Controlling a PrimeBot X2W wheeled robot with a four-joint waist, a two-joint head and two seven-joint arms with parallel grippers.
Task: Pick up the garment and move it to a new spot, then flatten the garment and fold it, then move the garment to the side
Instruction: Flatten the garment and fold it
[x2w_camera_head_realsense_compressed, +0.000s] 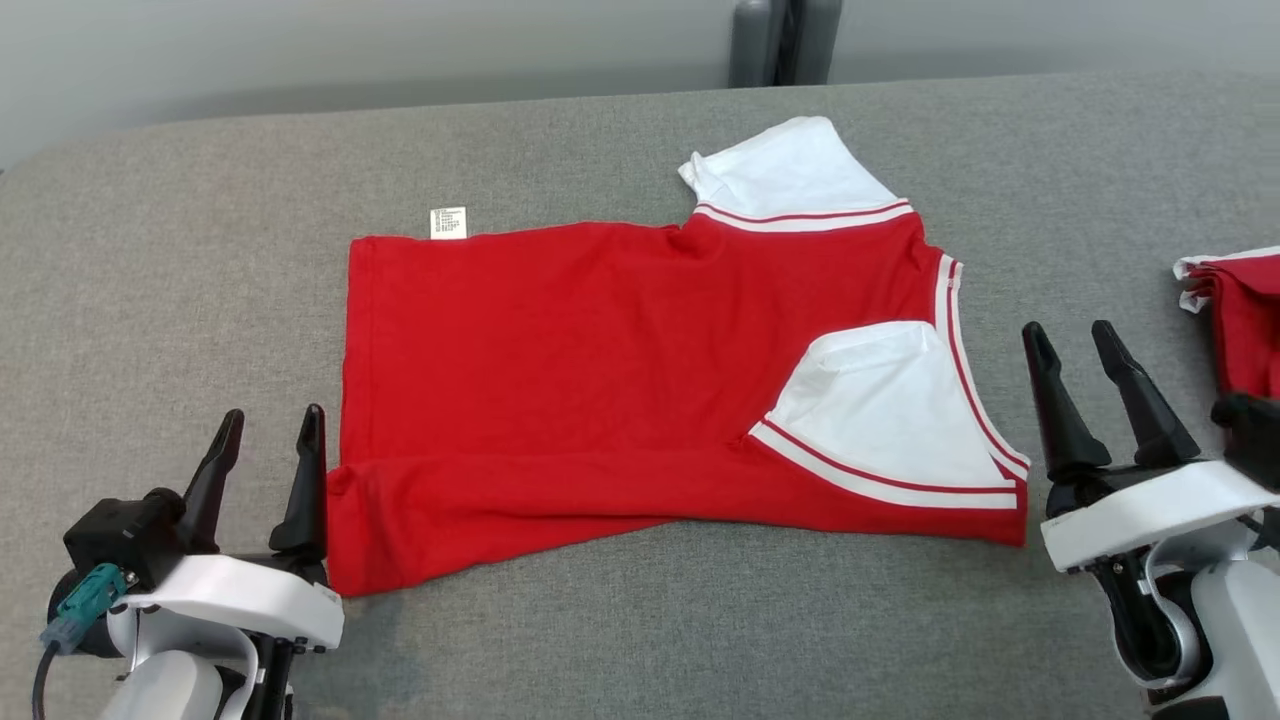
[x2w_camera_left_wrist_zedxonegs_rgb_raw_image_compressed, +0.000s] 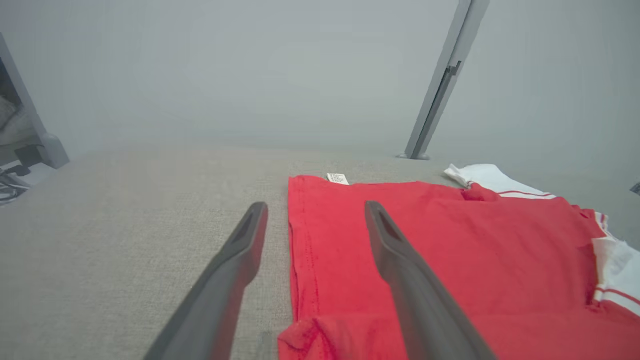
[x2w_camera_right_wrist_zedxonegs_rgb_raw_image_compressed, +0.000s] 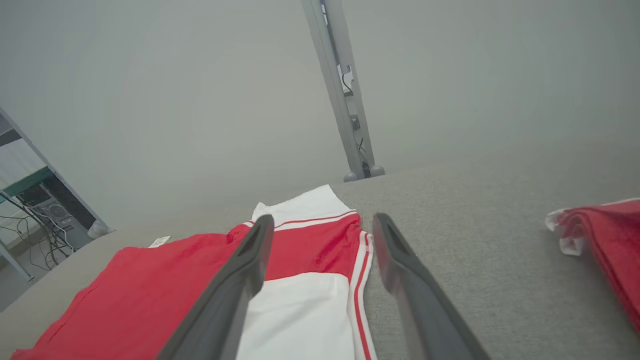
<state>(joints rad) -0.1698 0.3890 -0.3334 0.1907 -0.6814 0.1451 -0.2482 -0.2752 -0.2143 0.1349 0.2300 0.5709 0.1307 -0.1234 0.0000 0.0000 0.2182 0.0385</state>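
Observation:
The garment (x2w_camera_head_realsense_compressed: 600, 380) is a red shirt with white sleeves and red-and-white trim, lying partly folded on the grey table (x2w_camera_head_realsense_compressed: 200, 250). Its near long edge is turned over onto the body, and one white sleeve (x2w_camera_head_realsense_compressed: 880, 410) is folded in on top. A small white label (x2w_camera_head_realsense_compressed: 447, 222) sticks out at the far left corner. My left gripper (x2w_camera_head_realsense_compressed: 270, 440) stands open just left of the shirt's near left corner, holding nothing. My right gripper (x2w_camera_head_realsense_compressed: 1075, 350) stands open just right of the collar end. The left wrist view shows the red cloth (x2w_camera_left_wrist_zedxonegs_rgb_raw_image_compressed: 450, 250) under the right finger; the right wrist view shows the sleeve (x2w_camera_right_wrist_zedxonegs_rgb_raw_image_compressed: 300, 310).
A second folded red and white garment (x2w_camera_head_realsense_compressed: 1235, 320) lies at the table's right edge, beside my right arm, also seen as a pile (x2w_camera_right_wrist_zedxonegs_rgb_raw_image_compressed: 605, 240). A grey post (x2w_camera_head_realsense_compressed: 780, 40) rises behind the far edge. Bare grey table lies to the left and in front.

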